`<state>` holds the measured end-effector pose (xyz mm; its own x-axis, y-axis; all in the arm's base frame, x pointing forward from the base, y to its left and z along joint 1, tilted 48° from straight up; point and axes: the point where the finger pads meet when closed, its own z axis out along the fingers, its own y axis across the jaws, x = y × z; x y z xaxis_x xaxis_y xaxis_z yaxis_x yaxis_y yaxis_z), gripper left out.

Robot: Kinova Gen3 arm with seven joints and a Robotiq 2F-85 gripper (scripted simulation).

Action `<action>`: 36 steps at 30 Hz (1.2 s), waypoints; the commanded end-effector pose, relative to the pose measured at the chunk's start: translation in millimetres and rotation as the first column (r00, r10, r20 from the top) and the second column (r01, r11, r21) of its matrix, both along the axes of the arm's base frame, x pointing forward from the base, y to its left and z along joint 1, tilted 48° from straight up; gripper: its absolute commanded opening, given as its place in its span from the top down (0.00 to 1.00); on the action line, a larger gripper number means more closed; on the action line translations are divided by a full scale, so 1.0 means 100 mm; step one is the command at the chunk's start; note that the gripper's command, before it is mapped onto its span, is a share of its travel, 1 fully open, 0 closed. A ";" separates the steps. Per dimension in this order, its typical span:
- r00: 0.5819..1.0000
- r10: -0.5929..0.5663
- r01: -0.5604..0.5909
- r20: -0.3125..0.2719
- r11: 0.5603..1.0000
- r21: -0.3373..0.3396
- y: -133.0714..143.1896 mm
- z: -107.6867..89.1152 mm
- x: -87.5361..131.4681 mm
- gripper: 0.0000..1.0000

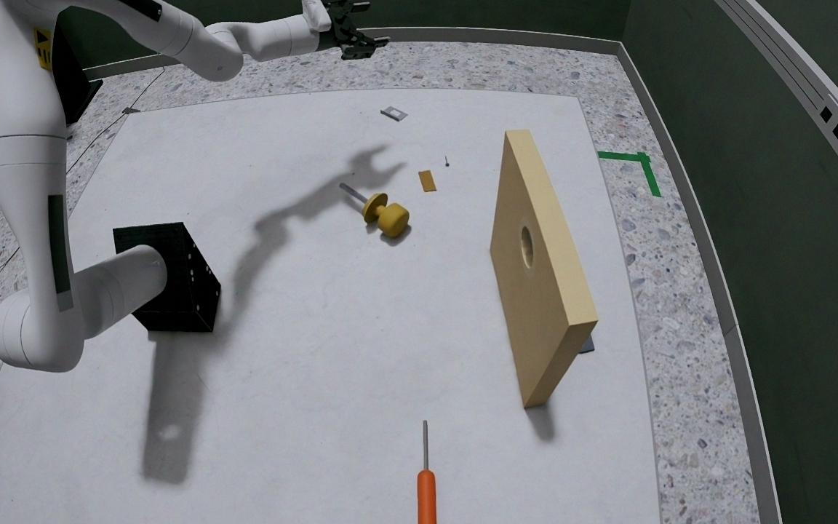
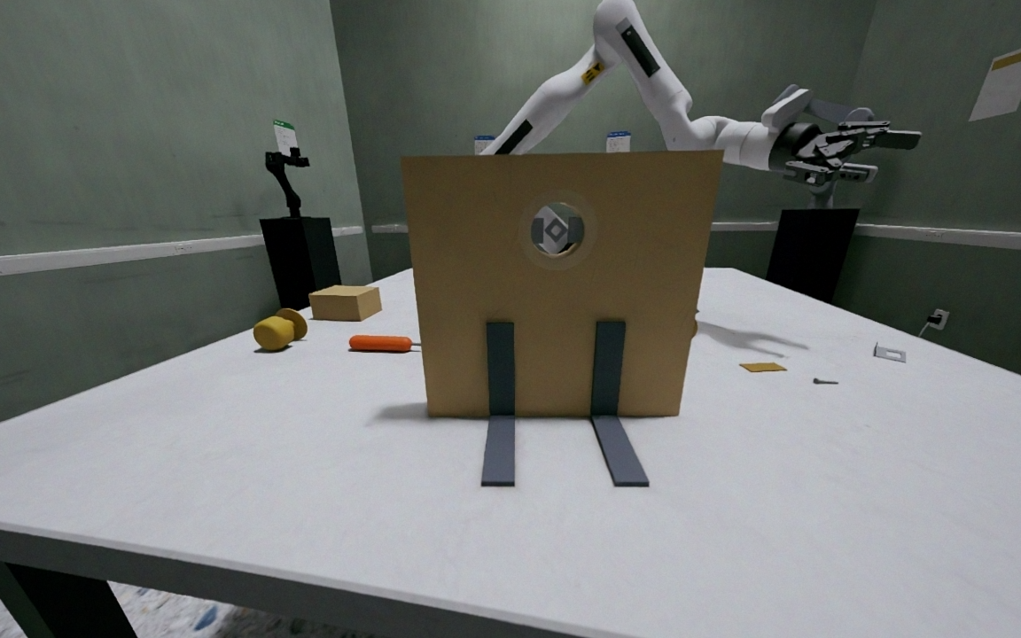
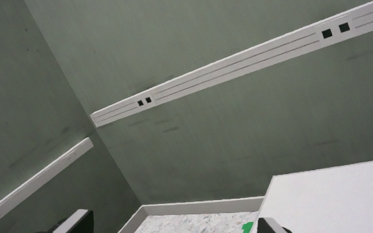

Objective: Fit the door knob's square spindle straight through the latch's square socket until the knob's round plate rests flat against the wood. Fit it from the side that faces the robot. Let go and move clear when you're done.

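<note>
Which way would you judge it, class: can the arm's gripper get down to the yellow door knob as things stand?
Probably yes: the open gripper holds nothing, and the door knob lies apart from the wooden panel.

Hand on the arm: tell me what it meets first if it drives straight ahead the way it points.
Probably only the green wall. The open hand holds nothing and points level, high above the table, beyond its edge. The wrist view shows wall and a white rail ahead; depth is uncertain.
</note>
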<state>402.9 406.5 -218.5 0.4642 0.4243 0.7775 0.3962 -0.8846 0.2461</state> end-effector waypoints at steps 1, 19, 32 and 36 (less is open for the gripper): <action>1.000 0.001 -0.001 0.001 1.000 0.002 0.01 0.01 0.00 0.00; 1.000 0.001 -0.001 0.001 1.000 0.003 0.01 0.01 0.00 0.00; 0.998 -0.061 0.060 0.024 0.997 0.039 -0.04 0.12 0.15 0.00; 0.996 -0.087 0.085 0.032 0.995 0.054 -0.06 0.16 0.21 0.00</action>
<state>417.7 400.5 -207.6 0.4698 0.3647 0.8039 0.3323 -0.9167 0.2216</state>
